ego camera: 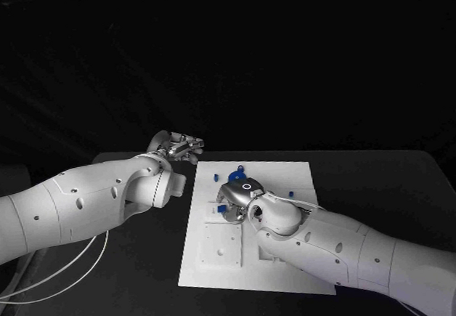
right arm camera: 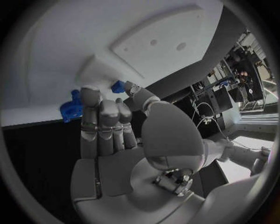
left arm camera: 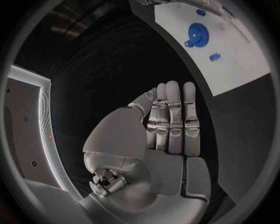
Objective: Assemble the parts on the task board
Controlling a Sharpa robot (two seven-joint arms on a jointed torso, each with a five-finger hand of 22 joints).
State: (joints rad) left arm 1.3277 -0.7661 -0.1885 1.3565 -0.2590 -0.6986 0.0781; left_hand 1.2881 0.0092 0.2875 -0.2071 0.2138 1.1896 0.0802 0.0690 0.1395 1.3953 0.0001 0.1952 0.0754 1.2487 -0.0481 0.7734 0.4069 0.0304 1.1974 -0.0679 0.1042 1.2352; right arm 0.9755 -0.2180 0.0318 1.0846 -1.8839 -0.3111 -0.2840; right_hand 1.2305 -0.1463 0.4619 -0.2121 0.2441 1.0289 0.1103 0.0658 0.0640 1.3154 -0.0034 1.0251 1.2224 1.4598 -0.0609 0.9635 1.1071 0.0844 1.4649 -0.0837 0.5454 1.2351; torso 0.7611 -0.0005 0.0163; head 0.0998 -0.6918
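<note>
The white task board (ego camera: 277, 180) lies mid-table, seen again in the left wrist view (left arm camera: 239, 56). My right hand (ego camera: 241, 193) hovers over its middle. In the right wrist view its thumb and fingertips pinch a small blue part (right arm camera: 118, 86) close to a raised white block (right arm camera: 99, 72), with a larger blue part (right arm camera: 70, 107) beside the fingers. My left hand (ego camera: 175, 148) is off the board's far left corner, fingers straight and together. Nothing sits pinched between its thumb and finger. A blue gear (left arm camera: 197, 31) lies on the board.
More small blue parts lie on the board's far half (ego camera: 237, 170), (ego camera: 217, 177), (ego camera: 290, 194), with another (ego camera: 221, 209) next to my right hand. The black table (ego camera: 398, 190) surrounds the board, and white cables (ego camera: 48, 287) run under my left arm.
</note>
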